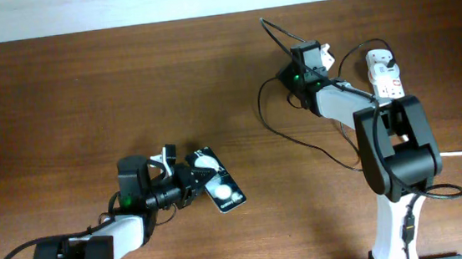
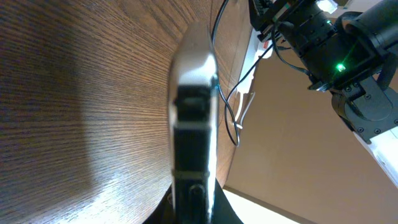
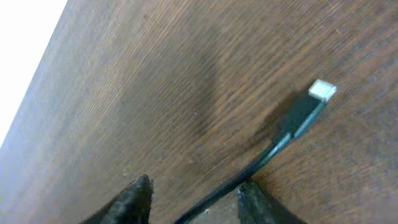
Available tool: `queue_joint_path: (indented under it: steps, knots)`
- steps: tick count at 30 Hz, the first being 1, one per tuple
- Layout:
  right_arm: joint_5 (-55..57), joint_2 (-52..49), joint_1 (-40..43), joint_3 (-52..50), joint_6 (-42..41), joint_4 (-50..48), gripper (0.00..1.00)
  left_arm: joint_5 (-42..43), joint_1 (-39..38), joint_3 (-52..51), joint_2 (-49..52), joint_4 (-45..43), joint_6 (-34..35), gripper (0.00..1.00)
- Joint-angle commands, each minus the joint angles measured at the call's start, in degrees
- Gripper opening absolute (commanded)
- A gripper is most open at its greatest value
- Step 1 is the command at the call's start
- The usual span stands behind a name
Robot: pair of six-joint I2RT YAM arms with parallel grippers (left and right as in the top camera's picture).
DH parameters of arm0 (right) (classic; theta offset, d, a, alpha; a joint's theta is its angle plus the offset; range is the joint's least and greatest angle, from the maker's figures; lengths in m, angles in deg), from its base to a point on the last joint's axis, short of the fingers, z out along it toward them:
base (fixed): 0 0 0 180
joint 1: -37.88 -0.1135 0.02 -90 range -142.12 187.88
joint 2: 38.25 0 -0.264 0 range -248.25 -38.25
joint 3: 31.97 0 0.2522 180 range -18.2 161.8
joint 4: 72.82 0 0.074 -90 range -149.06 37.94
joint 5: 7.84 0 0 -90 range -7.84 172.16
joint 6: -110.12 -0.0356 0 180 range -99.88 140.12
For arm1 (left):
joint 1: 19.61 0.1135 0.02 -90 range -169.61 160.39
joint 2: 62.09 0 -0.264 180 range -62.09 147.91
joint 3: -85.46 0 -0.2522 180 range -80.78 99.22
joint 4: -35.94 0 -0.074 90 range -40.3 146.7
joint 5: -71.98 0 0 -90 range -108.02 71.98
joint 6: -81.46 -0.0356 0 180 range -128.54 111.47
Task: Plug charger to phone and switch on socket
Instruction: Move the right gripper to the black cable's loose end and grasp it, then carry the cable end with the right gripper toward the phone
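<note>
Charger (image 3: pixel 298 118) and phone (image 1: pixel 217 181) are each at a pincer but not yet joined, so I judge the task to be in its early part, with both of its steps left to do. On the brown table (image 1: pixel 86 100) the two arms work well apart. At the far right lies the socket (image 1: pixel 384 72), a white strip with red marks, partly hidden by the right arm. I cannot tell whether its switch is on, but neither pincer is near it, so I take that step as not done. At the front left, the left pincer (image 1: pixel 189 180) is clamped tight on the phone. The overhead view shows the phone's glossy face turned up, and the left wrist view shows it edge-on and blurred. From the socket side the thin black cable of the charger loops across the table to the right pincer (image 3: pixel 194 190) at the far edge. That pincer's jaws stand partly apart with the cable running between them, close to one finger, and nothing shows a firm pinch. Just beyond the fingers the black connector lies flat on the wood, ending in its small pale tip (image 3: pixel 322 91). What remains, as I read it, is to grip the connector, carry it over to the phone, seat it in the port, then press the switch.
</note>
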Motion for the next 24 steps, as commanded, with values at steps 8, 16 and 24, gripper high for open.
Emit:
queue_joint_path:
  steps: [8,16,24]
  knots:
    - [-3.7,-2.3,0.3,0.0,13.8,0.7,0.07,1.3,0.0,0.3,0.1,-0.5,-1.1,0.0]
    - [-6.4,-0.6,0.2,0.0,30.7,12.8,0.04,1.0,0.0,0.3,0.1,-0.5,-1.2,0.0]
    - [-6.5,9.3,0.2,0.6,31.3,25.1,0.04,2.4,0.0,0.3,0.1,-0.5,-2.2,0.0]
